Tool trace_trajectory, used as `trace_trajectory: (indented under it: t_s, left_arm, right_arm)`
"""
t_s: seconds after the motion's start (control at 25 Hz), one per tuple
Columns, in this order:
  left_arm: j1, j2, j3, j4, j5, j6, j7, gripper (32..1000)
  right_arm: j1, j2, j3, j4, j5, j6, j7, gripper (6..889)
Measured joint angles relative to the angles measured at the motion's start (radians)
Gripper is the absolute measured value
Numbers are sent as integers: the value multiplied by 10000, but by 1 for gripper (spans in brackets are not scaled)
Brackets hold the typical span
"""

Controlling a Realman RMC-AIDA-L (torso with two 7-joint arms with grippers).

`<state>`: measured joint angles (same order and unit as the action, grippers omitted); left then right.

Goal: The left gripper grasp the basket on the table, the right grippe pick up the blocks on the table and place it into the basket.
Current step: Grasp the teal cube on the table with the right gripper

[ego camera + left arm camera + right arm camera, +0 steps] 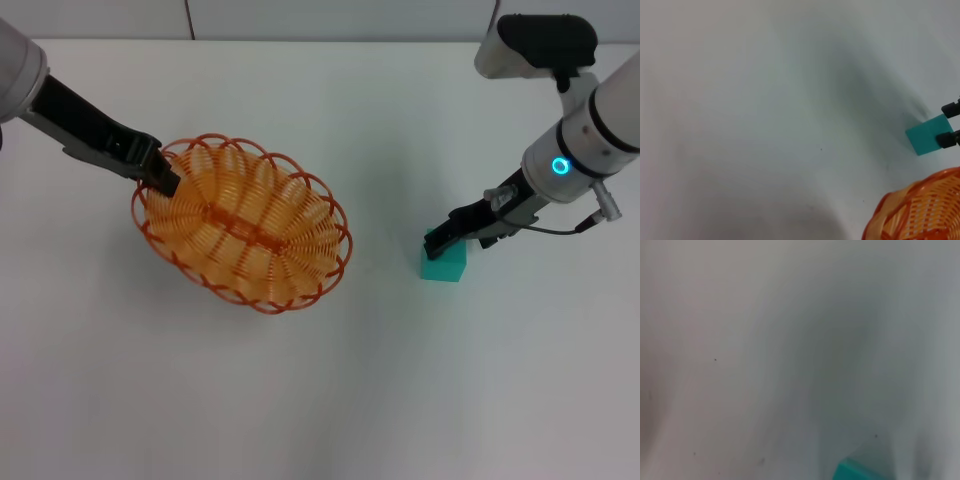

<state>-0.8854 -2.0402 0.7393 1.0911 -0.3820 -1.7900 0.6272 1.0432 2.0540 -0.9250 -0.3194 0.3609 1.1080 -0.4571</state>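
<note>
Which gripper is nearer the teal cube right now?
Right. The right gripper is at the cube, jaws open just above it; the left gripper is far off at the basket rim.

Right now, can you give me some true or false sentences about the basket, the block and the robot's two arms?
1. The block is inside the basket. False: it sits on the table, apart from the basket.
2. The left end effector is at the basket's rim. True.
3. The basket is blue. False: it is orange.
4. The right end effector is at the block, fingers open just above it. True.
5. The basket already holds something. False: nothing shows inside it.
</note>
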Motion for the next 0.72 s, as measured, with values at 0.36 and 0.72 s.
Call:
trace_trajectory:
  t_s: [0.36, 0.72]
  left_arm:
    - [-11, 0, 0, -35, 0, -1, 59, 93]
    - [-8, 0, 0, -36, 0, 10, 75, 93]
  right_arm:
    - [-71, -4, 4, 116, 8, -130, 0, 846]
    - [-233, -6, 0, 139, 19, -159, 1, 848]
